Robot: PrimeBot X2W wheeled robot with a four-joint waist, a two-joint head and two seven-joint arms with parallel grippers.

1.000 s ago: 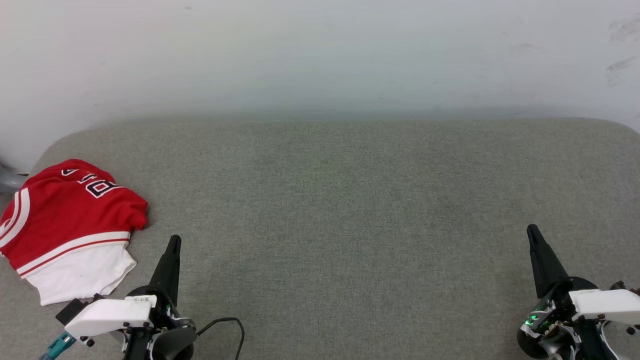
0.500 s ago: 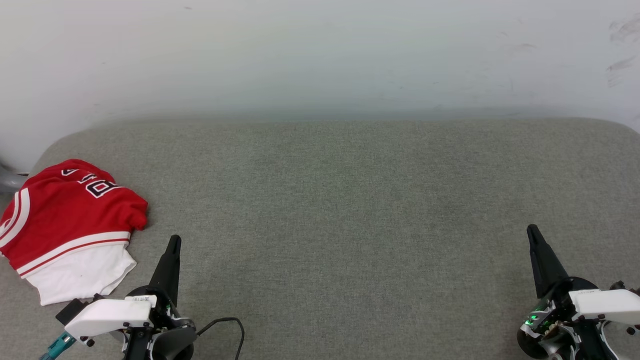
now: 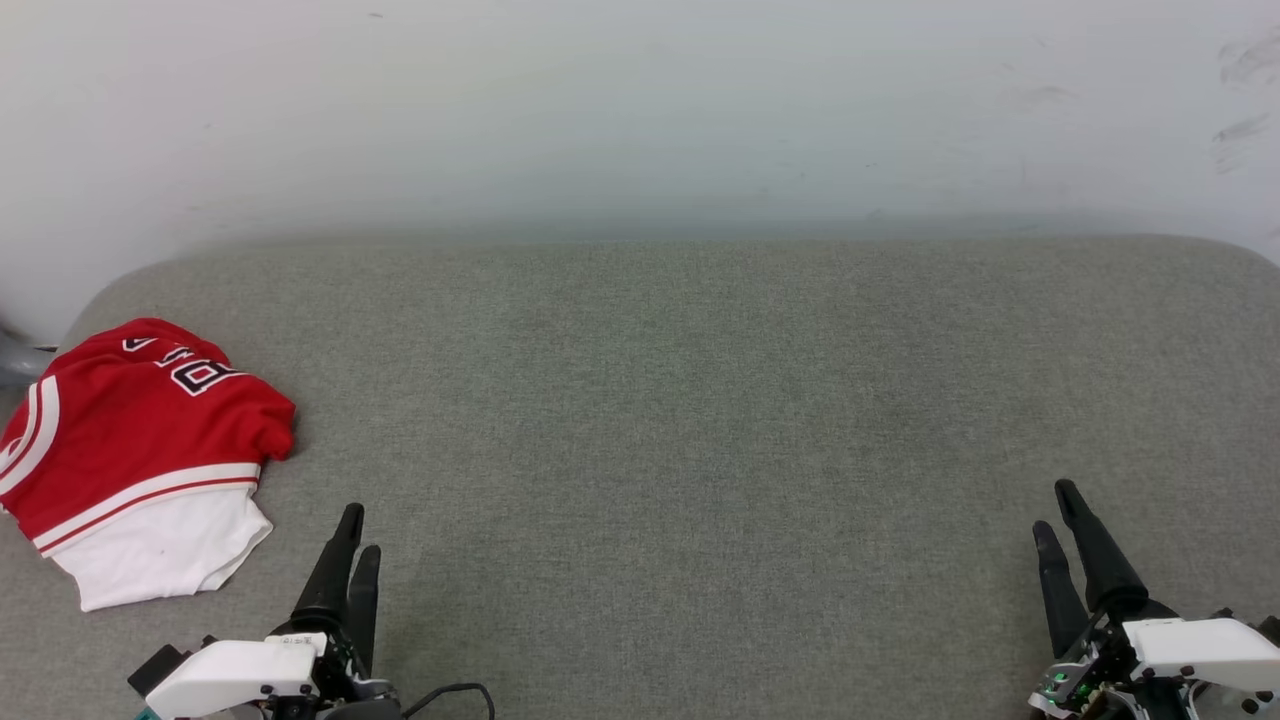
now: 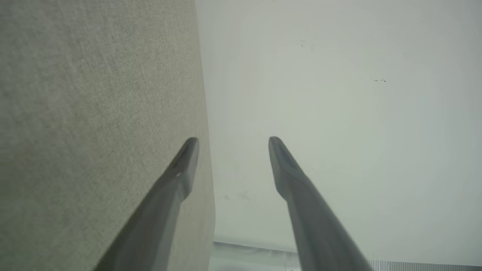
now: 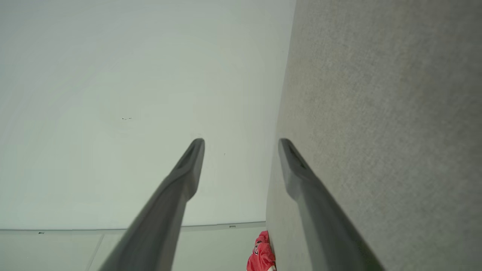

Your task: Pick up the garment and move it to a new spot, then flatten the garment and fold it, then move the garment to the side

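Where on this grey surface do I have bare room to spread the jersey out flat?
The middle of the grey surface is bare, from the garment across to the right gripper and back to the wall; the right end too. Only the left end is crowded: the garment lies bunched there, with the left gripper close beside it, not touching.

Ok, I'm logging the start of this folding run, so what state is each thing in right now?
garment: bunched up, not flat, lying at the left end of the grey surface, touched by nothing.
left gripper: fingers apart, open, empty, beside the garment but clear of it.
right gripper: fingers apart, open, empty, at the far side from the garment.
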